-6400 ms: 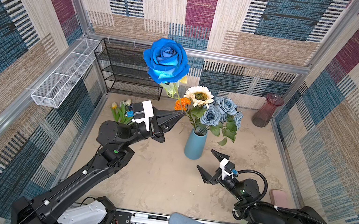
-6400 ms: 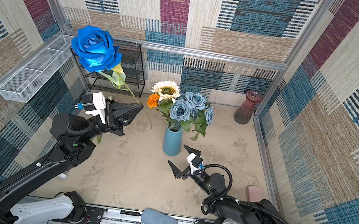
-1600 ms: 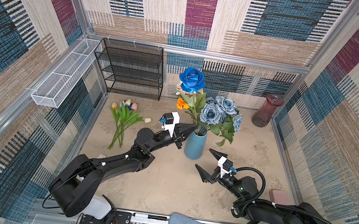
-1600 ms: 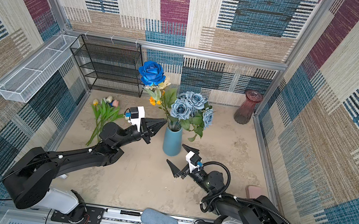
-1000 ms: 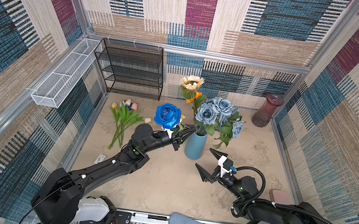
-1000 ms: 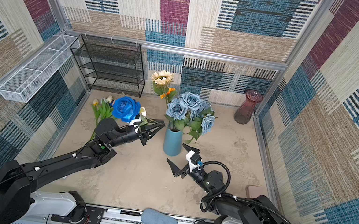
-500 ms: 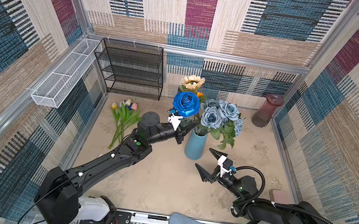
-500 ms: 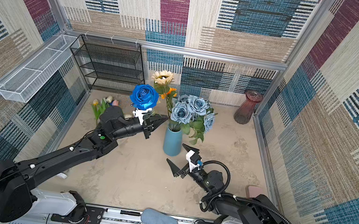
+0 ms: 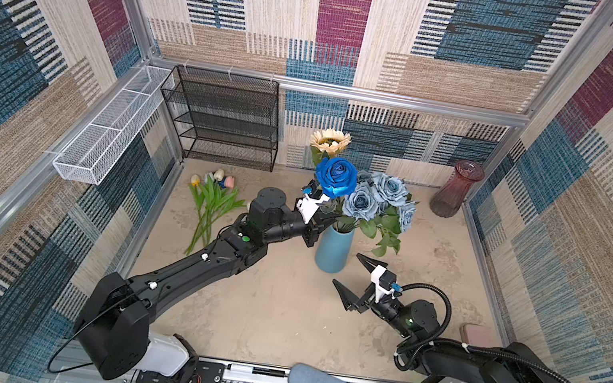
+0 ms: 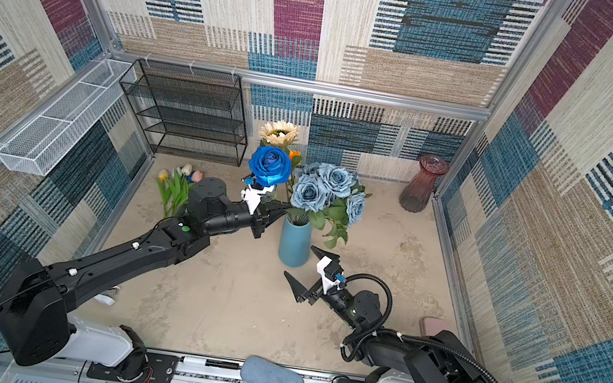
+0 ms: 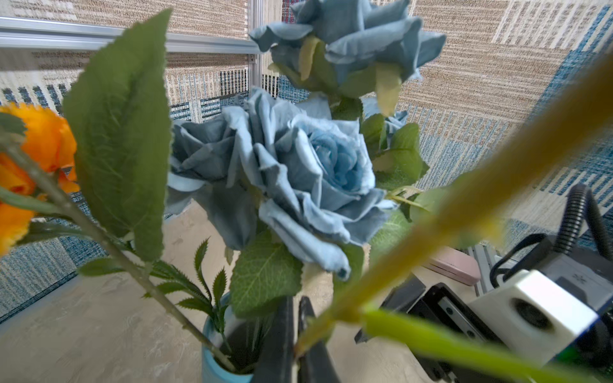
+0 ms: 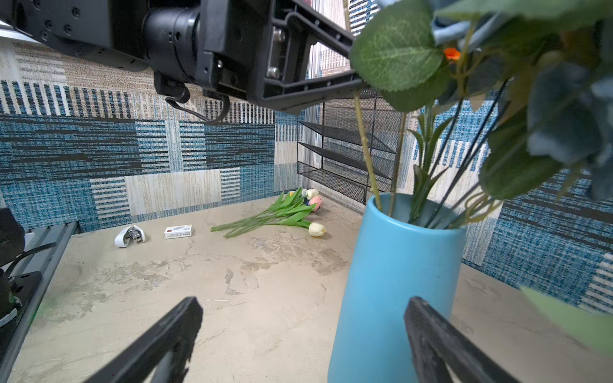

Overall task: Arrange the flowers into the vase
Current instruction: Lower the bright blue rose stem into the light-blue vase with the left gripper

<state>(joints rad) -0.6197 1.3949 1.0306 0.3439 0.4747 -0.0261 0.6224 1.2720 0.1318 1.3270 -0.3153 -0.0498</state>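
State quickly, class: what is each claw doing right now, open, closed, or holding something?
Left claw: closed on the deep-blue rose, gripping its stem.
Right claw: open, holding nothing, near the blue vase.

Left arm stretched far forward, wrist raised, left gripper (image 9: 327,218) with jaws pinched tight on the deep-blue rose (image 9: 336,176) stem. Right arm folded low, elbow back, right gripper (image 9: 347,269) spread wide.

Patchwork woven walls (image 9: 326,14); beige mottled floor (image 9: 274,322); blk mesh shelf (image 9: 224,119) at rear.
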